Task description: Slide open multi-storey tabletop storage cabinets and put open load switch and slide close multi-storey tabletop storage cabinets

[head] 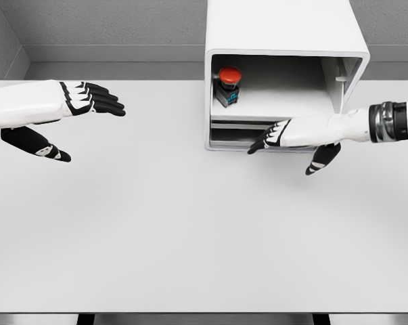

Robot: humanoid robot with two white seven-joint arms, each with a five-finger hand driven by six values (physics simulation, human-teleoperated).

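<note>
Flat white tabletop [190,237] fills the view. At the back edge sits the white rounded multi-storey storage cabinet [285,40], its upper compartment open to the camera. The load switch [228,86], a dark body with a red round cap, stands upright on the shelf inside, at the left of the opening. So the switch reads as placed; closing looks like the remaining step.

Right hand [288,135] is stretched flat across the cabinet's lower front edge, fingers extended, gripping nothing. Contact with the edge can't be confirmed. Left hand [58,115] hangs over the table's left side, well apart from the cabinet, fingers straight and empty.

Risks: a flat hand has no real purchase, so a push may slip off the edge or shove the whole cabinet backward. A jolt could tip the switch.
</note>
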